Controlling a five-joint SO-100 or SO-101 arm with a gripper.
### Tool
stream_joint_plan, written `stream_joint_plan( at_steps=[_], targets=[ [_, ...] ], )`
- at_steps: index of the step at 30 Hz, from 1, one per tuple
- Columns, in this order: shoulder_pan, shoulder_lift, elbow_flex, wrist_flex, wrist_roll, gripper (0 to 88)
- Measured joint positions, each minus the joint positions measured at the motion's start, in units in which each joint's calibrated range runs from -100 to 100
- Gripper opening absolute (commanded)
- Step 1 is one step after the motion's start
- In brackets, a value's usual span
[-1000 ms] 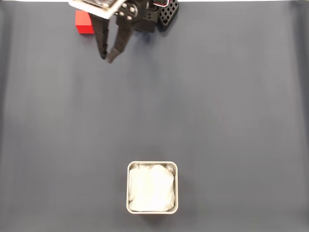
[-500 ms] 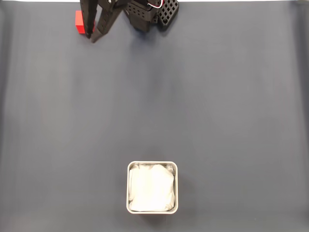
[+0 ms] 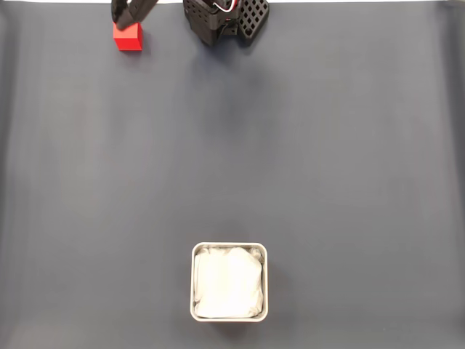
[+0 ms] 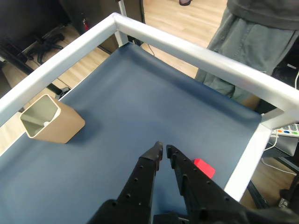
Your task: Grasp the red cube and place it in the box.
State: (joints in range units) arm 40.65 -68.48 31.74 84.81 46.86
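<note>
In the wrist view my gripper (image 4: 164, 150) is empty, its two black fingers nearly together with only a narrow slit between the tips. The red cube (image 3: 128, 37) rests on the dark blue mat (image 3: 305, 145), just right of my fingers in the wrist view and partly behind one. The box (image 3: 229, 281) sits well apart from the cube, at the opposite edge of the mat in the fixed view.

red cube (image 4: 204, 168) half hidden behind pincer (image 4: 164, 150), arm cut off

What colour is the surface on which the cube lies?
Dark blue-grey, a plain mat; the fixed view shows it best.
</note>
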Motion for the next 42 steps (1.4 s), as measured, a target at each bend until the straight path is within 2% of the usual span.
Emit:
stream_joint_plan(
  at_steps=[42],
  targets=[
    [21.1, -0.8, 4.7, 8.4, 2.1, 0.0]
  ],
)
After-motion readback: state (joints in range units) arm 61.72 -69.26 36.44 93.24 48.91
